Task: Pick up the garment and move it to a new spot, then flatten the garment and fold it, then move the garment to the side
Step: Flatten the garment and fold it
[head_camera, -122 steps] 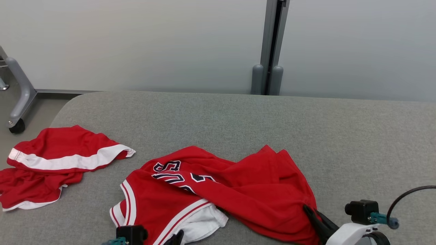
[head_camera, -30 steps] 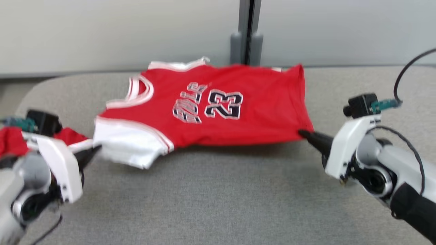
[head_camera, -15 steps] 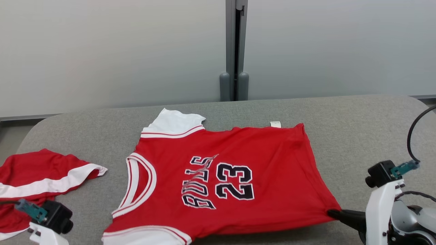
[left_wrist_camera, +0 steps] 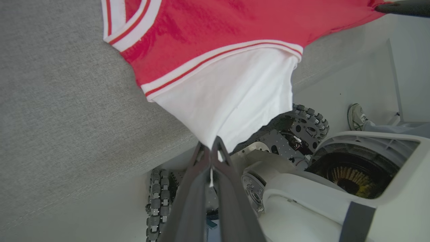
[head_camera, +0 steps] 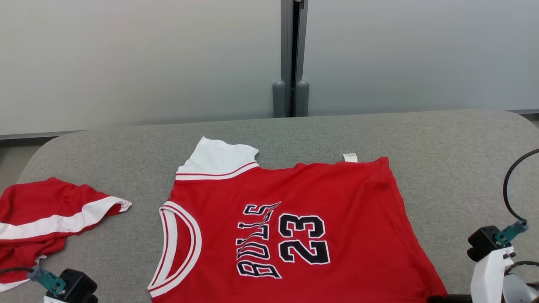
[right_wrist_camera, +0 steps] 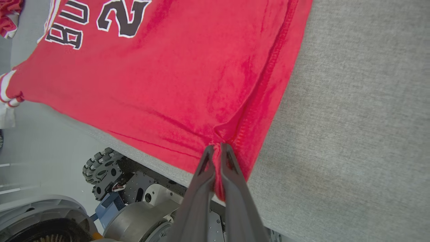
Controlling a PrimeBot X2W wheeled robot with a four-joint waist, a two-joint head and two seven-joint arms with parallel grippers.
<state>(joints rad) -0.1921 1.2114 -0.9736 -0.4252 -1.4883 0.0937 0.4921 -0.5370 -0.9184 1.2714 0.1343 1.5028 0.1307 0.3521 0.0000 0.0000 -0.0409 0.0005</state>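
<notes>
Jersey (head_camera: 337,189): left end effector (left_wrist_camera: 211,149) clamps white sleeve (left_wrist_camera: 235,101), right end effector (right_wrist_camera: 217,148) clamps hem corner (right_wrist_camera: 235,131).

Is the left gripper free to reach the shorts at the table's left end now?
Probably not yet. The left gripper is shut on the white sleeve of the jersey and must let go first. The shorts lie on its side, with bare table between.
</notes>
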